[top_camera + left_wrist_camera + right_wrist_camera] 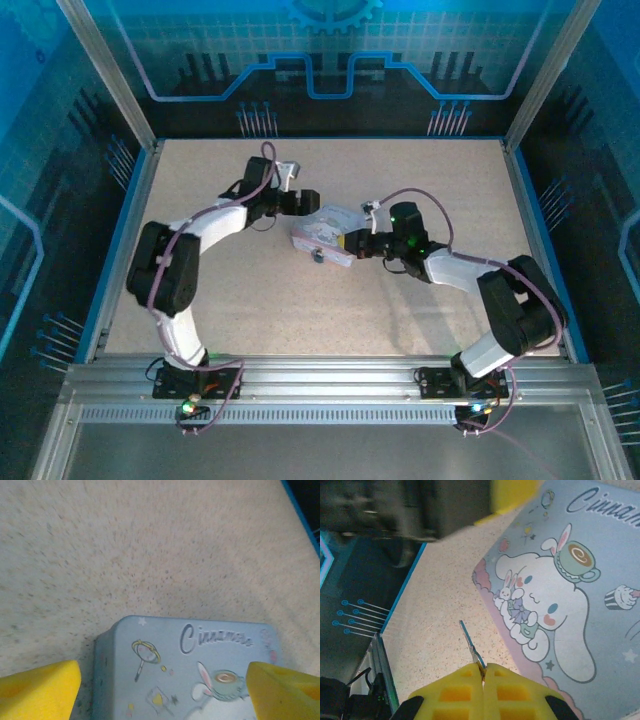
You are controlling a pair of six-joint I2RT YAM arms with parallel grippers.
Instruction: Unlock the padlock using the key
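Note:
My right gripper point(483, 672) is shut on the key point(470, 642). It is a thin grey sliver that sticks out ahead of the yellow pads, above the table just left of the pale-blue cartoon box point(560, 595). In the top view the right gripper point(352, 241) sits at the box's right end. A tiny dark lump at the box's near edge looks like the padlock point(318, 257). My left gripper point(162, 695) is open, with one yellow finger on each side of the box point(185, 675) and its fingertips point(40, 690) apart from it. From above, the left gripper point(303, 201) is at the box's far-left end.
The box point(325, 233) lies mid-table on speckled beige board point(400, 180). A blue rim and metal posts point(120, 110) fence the table. The left arm's yellow finger point(512, 495) hangs at the top of the right wrist view.

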